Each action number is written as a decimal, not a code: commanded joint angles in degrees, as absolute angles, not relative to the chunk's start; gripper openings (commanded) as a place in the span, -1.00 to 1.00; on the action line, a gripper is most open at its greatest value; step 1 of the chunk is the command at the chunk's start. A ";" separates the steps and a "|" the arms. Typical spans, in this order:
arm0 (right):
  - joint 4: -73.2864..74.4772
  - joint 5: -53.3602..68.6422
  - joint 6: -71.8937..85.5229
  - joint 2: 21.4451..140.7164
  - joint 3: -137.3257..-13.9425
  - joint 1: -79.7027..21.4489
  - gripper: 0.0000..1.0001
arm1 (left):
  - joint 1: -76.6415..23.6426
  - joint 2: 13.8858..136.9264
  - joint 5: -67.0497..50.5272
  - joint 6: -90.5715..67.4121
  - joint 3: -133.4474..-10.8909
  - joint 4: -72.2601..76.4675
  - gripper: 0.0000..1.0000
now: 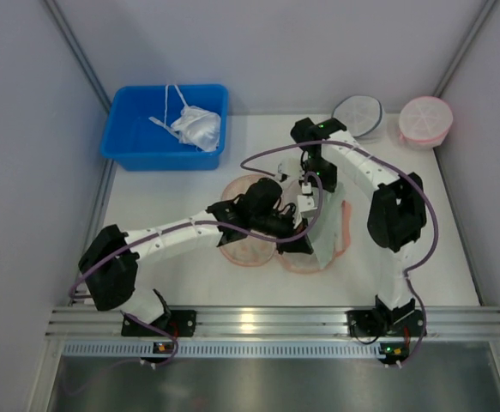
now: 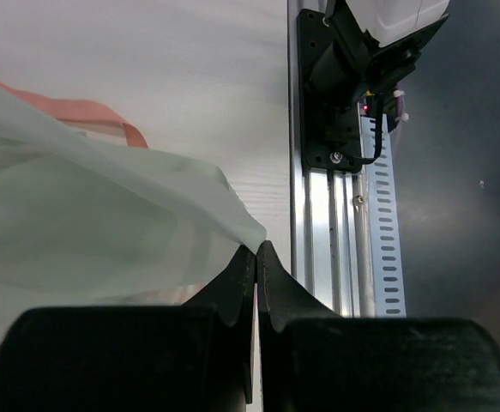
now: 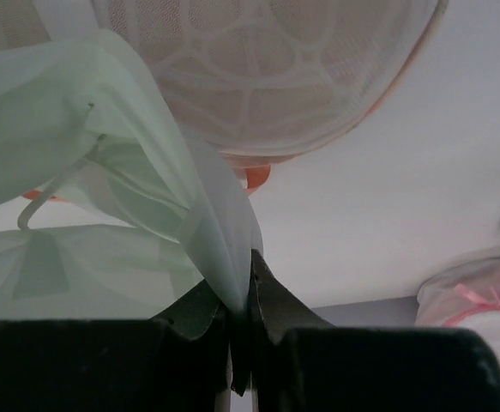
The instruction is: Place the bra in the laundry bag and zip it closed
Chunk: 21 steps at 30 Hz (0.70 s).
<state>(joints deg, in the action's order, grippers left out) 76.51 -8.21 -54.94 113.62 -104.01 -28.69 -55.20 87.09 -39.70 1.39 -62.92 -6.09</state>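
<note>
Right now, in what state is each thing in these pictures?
bra: lifted over the bag, pinched at two edges.
bag: open, lying flat, nothing zipped yet.
left end effector: shut on the bra.
right end effector: shut on the bra.
blue bin: upright, holding a white bra.
</note>
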 commanded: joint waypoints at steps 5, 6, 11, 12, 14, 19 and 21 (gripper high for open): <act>85.69 -9.41 -57.39 122.42 -114.51 -29.70 -0.84 | -57.13 88.41 -34.38 -9.57 -56.87 4.66 -1.00; 85.69 -9.40 -57.48 124.17 -115.39 -30.14 -0.82 | -57.13 88.77 -34.19 -10.28 -55.91 4.57 -1.00; 85.52 -10.19 -55.82 128.32 -118.91 -33.04 -0.49 | -57.04 91.75 -31.65 -15.81 -52.91 6.23 -1.00; 85.60 -10.20 -55.55 129.10 -119.18 -33.48 -0.36 | -57.04 91.84 -30.07 -16.52 -52.39 6.76 -1.00; 84.82 -10.46 -54.24 129.46 -120.32 -34.27 -0.05 | -56.95 91.67 -28.40 -17.31 -51.33 7.47 -1.00; 81.04 -11.25 -51.95 128.06 -124.71 -34.28 0.23 | -55.46 90.44 -26.72 -17.75 -50.63 7.38 -1.00; 77.27 -11.78 -50.45 125.61 -125.33 -34.10 0.45 | -54.50 90.18 -27.07 -18.19 -50.63 6.51 -1.00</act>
<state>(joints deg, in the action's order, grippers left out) 76.86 -10.13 -53.04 129.91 -121.51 -34.02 -55.90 92.29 -27.88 -16.34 -50.87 3.09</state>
